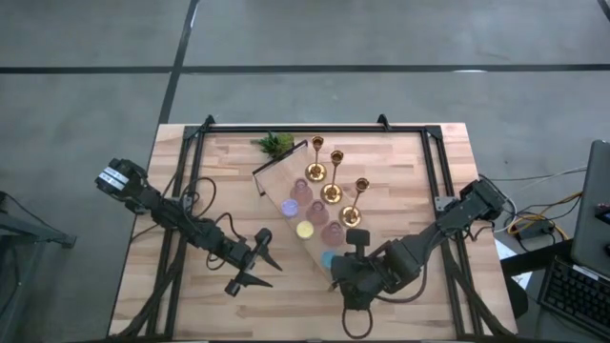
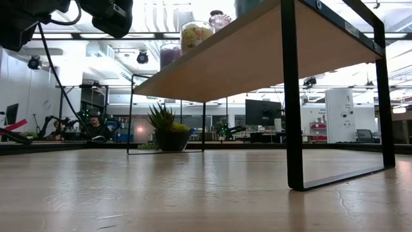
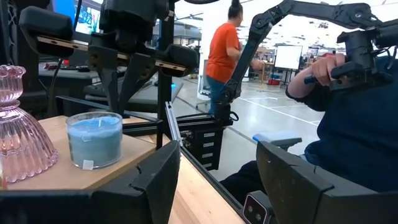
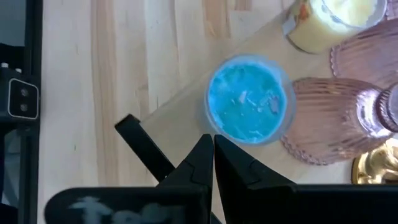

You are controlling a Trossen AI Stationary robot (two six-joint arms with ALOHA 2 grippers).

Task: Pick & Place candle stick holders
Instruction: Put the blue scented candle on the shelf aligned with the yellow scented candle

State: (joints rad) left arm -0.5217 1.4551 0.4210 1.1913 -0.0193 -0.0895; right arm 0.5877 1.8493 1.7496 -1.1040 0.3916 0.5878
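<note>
In the high view, three gold candlesticks (image 1: pixel 331 181) and pink glass cups (image 1: pixel 317 212) stand in two slanted rows on a raised shelf (image 1: pixel 270 177) at the centre of the tabletop (image 1: pixel 448 171). The right pincer (image 1: pixel 345 273), lower centre, has its fingers pressed together on nothing, right at the shelf's lower tip beside the blue candle (image 4: pixel 247 99). The left pincer (image 1: pixel 255 259), lower left of centre, stands wide and empty, well apart from the shelf. A plant sprig (image 1: pixel 276 144) sits at the shelf's upper end.
</note>
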